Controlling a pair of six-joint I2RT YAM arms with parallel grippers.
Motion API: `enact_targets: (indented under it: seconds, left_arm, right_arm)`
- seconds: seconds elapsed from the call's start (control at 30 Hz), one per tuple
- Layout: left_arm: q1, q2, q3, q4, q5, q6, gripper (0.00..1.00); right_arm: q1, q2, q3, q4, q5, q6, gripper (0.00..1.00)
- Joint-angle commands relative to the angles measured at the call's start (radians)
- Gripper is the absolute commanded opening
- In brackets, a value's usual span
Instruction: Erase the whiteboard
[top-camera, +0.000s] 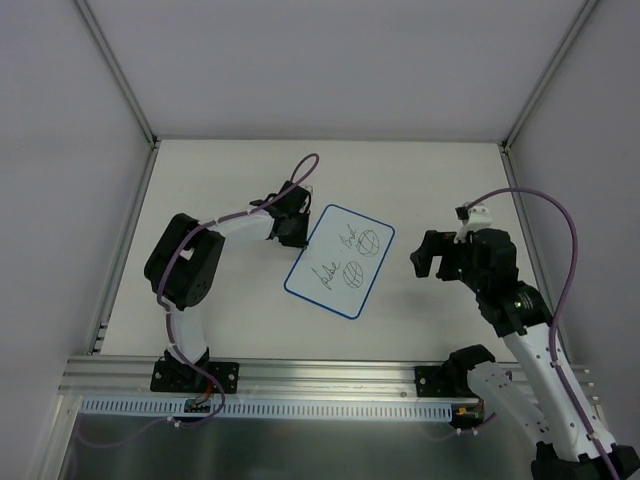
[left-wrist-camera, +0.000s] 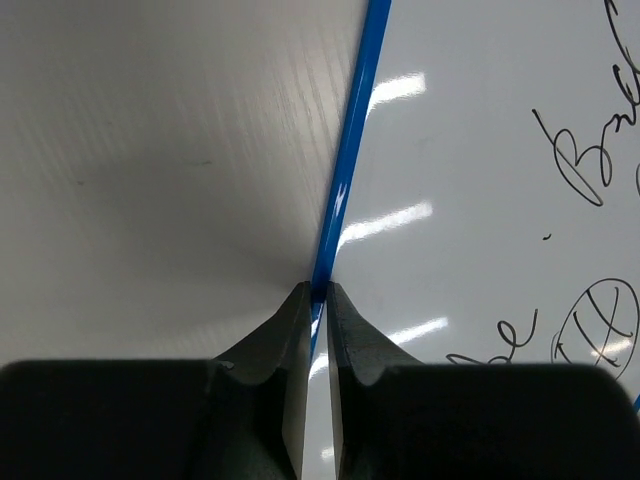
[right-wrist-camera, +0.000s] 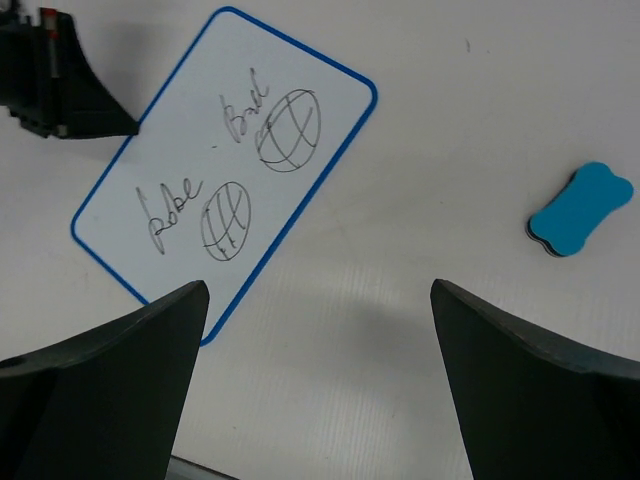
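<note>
Whiteboard (top-camera: 338, 262) at mid-table, lying askew, all black scribbles and hatched circles intact: erasing seemingly not begun. Left gripper (left-wrist-camera: 315, 292) pinched together on its blue edge. Right gripper (right-wrist-camera: 320, 295) spread wide, empty, near the untouched blue eraser (right-wrist-camera: 580, 208).

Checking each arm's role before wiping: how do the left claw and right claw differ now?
The left claw is shut on the whiteboard, pinching its blue edge; the right claw is wide open, holding nothing. The left claw touches the whiteboard; the right claw hangs apart from it and from the blue eraser. Both have dark fingers.
</note>
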Motion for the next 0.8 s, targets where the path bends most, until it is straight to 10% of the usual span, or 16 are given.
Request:
enact_targets:
  seconds: [0.0,0.77]
  left_arm:
    - [-0.044,-0.002,-0.091,-0.149,-0.043,-0.049,0.04]
    - [-0.117,-0.109,-0.248,-0.138,-0.043,-0.167,0.00]
  right_arm:
    - [0.006,0.080,0.046,-0.002,0.182,0.040,0.99]
    - [-0.358,0.831,0.208,0.093,0.372,0.328,0.94]
